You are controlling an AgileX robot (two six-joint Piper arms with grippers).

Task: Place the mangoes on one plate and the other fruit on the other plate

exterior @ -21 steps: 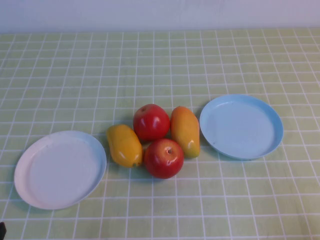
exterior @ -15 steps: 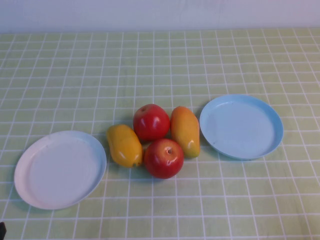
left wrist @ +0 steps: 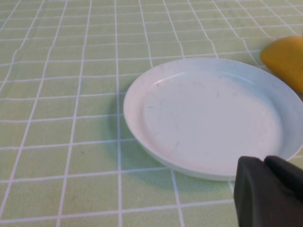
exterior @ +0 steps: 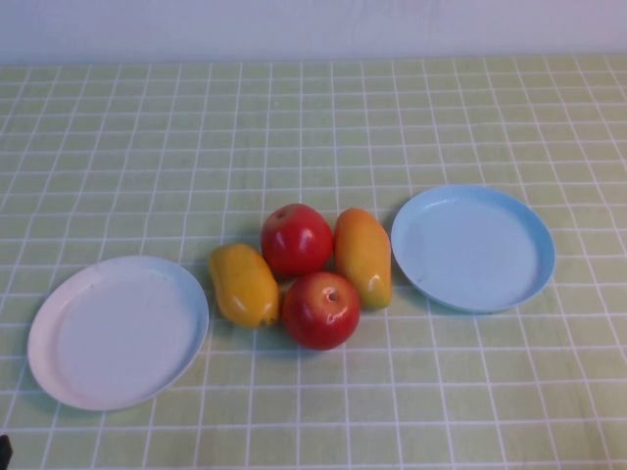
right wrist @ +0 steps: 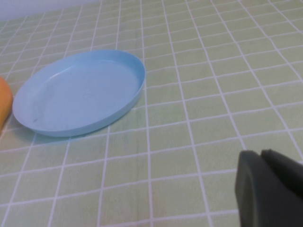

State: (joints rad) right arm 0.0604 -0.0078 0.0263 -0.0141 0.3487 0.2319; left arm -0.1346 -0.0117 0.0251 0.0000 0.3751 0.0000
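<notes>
Plates flank the fruit: white plate (exterior: 118,331) left, blue plate (exterior: 473,247) right — both bare. Mangoes (exterior: 362,257) and apples (exterior: 320,309) cluster touching between them (nothing sorted yet). Left gripper (left wrist: 270,189) hangs near the white plate, right gripper (right wrist: 270,187) near the blue — finger state: both shut, empty. Next, probably: reach and grasp the first fruit.

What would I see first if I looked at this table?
Four bright fruits bunched mid-table: two red apples with a mango on either side. An empty white plate lies to their left, an empty blue plate to their right. Only the dark fingers of the left gripper and right gripper show, near each plate.
</notes>
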